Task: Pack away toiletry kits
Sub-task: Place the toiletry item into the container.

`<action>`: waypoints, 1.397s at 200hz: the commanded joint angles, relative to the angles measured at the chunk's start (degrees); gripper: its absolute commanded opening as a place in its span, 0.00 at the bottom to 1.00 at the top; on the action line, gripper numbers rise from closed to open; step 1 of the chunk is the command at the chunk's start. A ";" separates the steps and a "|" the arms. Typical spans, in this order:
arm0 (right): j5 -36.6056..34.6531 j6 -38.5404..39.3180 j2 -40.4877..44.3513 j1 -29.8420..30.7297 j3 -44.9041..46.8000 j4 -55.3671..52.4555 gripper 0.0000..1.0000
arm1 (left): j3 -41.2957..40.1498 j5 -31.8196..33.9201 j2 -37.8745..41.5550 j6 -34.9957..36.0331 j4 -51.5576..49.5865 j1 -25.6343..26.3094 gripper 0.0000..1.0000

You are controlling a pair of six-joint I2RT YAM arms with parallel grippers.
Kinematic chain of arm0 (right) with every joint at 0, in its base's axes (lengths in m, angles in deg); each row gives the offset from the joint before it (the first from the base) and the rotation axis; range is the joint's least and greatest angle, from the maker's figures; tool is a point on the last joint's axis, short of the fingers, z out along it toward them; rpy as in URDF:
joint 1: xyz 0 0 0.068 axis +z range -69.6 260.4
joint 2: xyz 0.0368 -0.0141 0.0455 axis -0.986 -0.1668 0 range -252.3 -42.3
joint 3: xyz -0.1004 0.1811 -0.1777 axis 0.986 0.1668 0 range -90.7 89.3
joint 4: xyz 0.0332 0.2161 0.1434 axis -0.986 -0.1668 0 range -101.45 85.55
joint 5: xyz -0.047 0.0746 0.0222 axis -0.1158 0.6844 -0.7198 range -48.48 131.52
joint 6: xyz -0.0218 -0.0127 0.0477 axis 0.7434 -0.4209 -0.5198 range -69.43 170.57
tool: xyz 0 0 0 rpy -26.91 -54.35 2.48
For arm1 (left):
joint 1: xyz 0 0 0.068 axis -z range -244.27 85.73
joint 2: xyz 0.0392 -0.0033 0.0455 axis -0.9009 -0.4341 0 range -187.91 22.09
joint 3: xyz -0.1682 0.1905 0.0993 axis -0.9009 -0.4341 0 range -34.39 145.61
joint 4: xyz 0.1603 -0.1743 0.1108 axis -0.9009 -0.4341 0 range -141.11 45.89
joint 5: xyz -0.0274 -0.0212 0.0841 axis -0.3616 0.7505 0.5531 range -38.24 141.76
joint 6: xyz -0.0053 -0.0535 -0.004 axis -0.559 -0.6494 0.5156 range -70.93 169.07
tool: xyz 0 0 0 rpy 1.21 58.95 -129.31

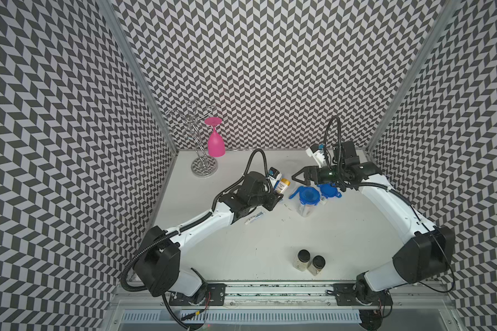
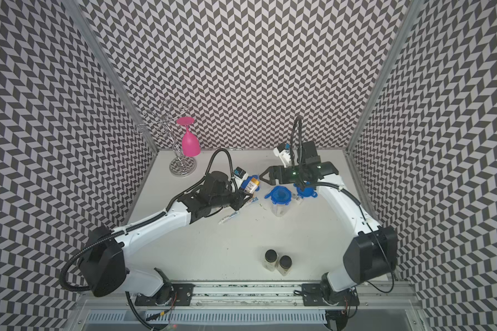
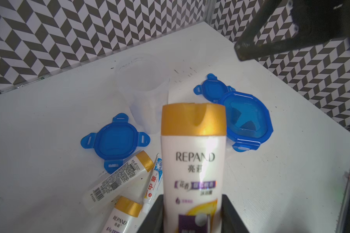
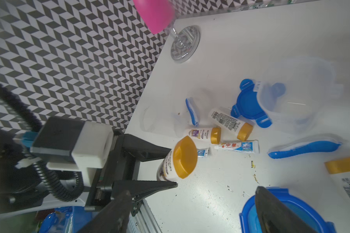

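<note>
My left gripper [image 1: 277, 192] [image 3: 192, 201] is shut on a white bottle with a gold cap [image 3: 193, 141] [image 4: 178, 159], held off the table cap-up. Two more bottles [image 3: 117, 179] [image 3: 121, 215] and a toothpaste tube [image 3: 155, 179] lie below it. A second toothpaste tube [image 1: 254, 217] lies beside the left arm. A clear tub with its blue lid on [image 1: 309, 197] [image 3: 247, 119] stands to the right. An open tub [image 3: 143, 94] and loose blue lids [image 3: 115, 141] [image 3: 212, 88] are nearby. A blue toothbrush [image 4: 303, 149] lies on the table. My right gripper [image 1: 296, 175] [image 4: 192, 191] hangs open and empty above the lidded tub.
A pink wine glass [image 1: 215, 140] hangs upside down on a wire rack [image 1: 203, 167] at the back left. Two black-capped jars [image 1: 303, 258] [image 1: 316, 265] stand near the front edge. Patterned walls close the table on three sides.
</note>
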 commanded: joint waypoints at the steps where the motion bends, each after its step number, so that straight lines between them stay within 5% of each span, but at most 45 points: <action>1: 5.40 -0.10 -1.13 2.22 0.99 4.01 0.92 | 2.04 -2.08 1.94 0.40 2.96 -0.13 0.00; 87: 4.17 -1.54 -10.68 5.71 -4.32 2.92 0.70 | 2.53 -1.25 2.67 2.13 3.19 0.02 0.00; 152: 5.32 -1.12 -11.75 6.24 -5.85 2.80 0.15 | 2.75 0.03 0.75 2.40 4.09 -0.04 0.00; 172: 2.83 0.80 -12.51 6.10 -8.29 0.32 0.05 | 3.10 0.25 -0.11 1.71 4.60 -0.10 0.00; 206: -4.25 1.58 -14.12 5.06 -12.78 -1.76 0.00 | 3.36 1.21 -0.03 1.67 4.64 -0.21 0.19; 234: -12.62 2.05 -15.22 3.75 -16.81 -0.96 0.00 | 2.97 2.99 0.97 0.42 4.12 -0.81 0.70; 248: -17.01 2.08 -15.92 2.96 -18.83 0.77 0.00 | 2.37 3.01 1.99 -1.15 3.84 -1.70 0.88; 279: -28.22 2.06 -16.67 1.50 -20.38 7.99 0.00 | 0.55 1.63 4.11 -3.31 2.29 -4.25 1.00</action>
